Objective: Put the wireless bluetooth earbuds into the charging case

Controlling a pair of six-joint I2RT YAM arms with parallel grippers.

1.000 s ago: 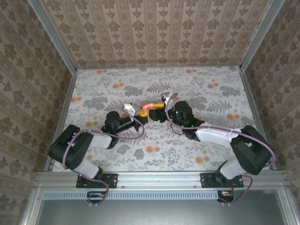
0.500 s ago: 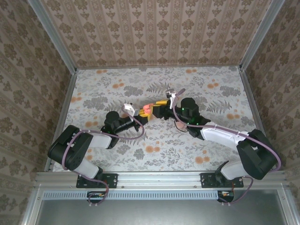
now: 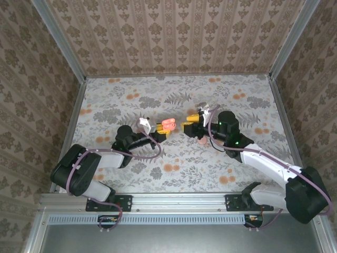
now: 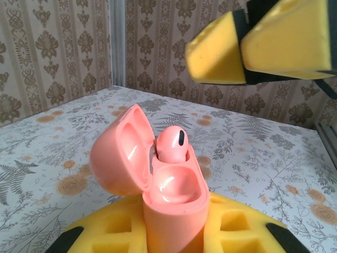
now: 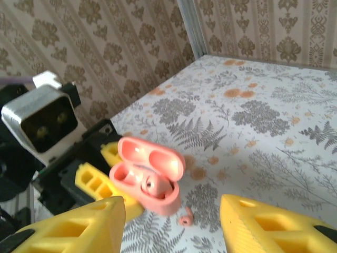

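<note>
Patterned wallpaper closes in a floral-print table, and everything that matters sits near its middle. Your left gripper is clamped on the lower body of the charging case, holding it upright with the lid hinged back. One earbud is already in its well, and the well beside it is bare. The second earbud lies loose on the table far below the case, on the side toward the right edge.

Your right gripper hangs close to the case, with its foam fingers spread and nothing between them. Judging from this, the step in hand is picking up that loose bud.

- Come down straight over it, with one finger on each side. It is far smaller than a finger, so a skewed approach will likely flick it away.
- Keep the fingers clear of the case as you descend, because a nudge there could unseat the bud already in place.
- Close gently on the bud's body, so the stem is free to lead into the well.
- Hold the left arm steady, and don't let the lid swing shut.
</note>
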